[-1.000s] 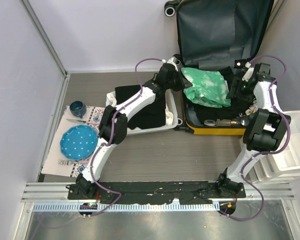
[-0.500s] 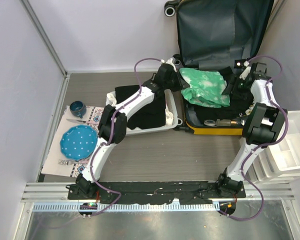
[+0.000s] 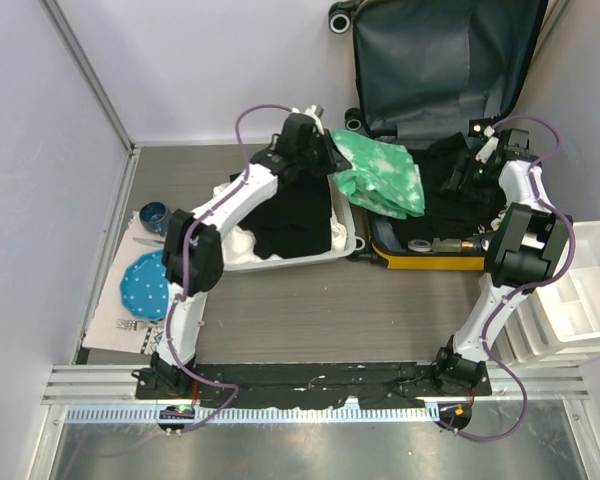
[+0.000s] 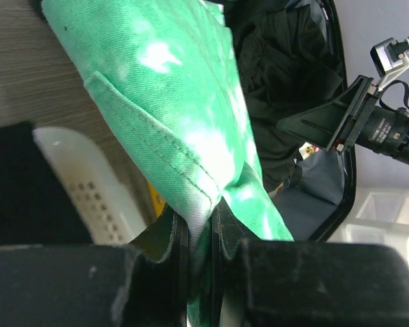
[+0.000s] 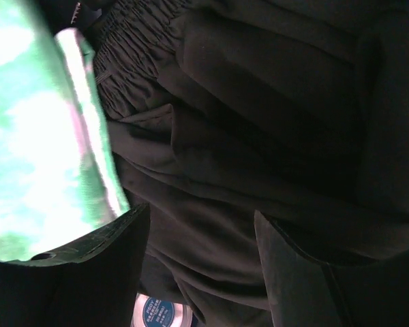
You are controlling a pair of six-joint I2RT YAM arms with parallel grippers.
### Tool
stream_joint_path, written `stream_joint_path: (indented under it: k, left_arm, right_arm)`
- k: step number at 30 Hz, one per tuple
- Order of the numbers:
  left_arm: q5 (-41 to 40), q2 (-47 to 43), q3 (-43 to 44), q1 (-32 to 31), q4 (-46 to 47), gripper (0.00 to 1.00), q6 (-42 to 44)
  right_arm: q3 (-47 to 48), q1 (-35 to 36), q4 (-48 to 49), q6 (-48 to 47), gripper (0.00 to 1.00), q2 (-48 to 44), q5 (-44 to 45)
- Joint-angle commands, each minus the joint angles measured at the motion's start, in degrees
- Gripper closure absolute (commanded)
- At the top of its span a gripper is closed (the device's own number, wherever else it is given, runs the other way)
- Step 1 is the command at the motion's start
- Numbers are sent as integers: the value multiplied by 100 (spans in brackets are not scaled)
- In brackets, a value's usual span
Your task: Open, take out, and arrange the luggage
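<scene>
grey tabletop; luggage (open) beneath right fingers

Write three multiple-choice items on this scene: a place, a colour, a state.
1. On the table, the blue dotted plate lies: A at the right; B at the left, on the patterned mat; C at the far middle.
2. The garment pinched by the left gripper is: A green and white; B red; C plain black.
3. The right gripper has its jaws: A shut empty; B shut on cloth; C open over the black clothes in the luggage.
Answers: B, the top view shows it on the mat; A, the left wrist view shows mottled green fabric; C, the right wrist view shows a gap between them.
</scene>
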Motion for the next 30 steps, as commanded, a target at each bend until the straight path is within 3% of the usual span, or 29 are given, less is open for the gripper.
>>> stream_joint_path:
  k: [1,13,17,23,27,30]
  left_arm:
    - [294,-1369,-600,205,136,100,468]
    - [822,-2838,-2008,451,-93,100,1268]
    - [830,-3286,-2360,1011,-198,100,1294]
    - [856,-3963,-3835,1926,170,100,1628]
    - [849,-4088,-4950,1963,197,100,2278]
    - [726,-3921,-5217,1989,189,100,2647]
  right_arm:
    - [143,15,84,-46,32,-461,-225]
    - [47,279,-4,50,32,-716,-490]
    - [56,402,-30,59,32,-716,-498]
    - [266,613,-144,-55,32,-690,-498]
    - [442,657,-197,-117,32,-637,-586]
    - [565,666,-232,-134,32,-576,-604]
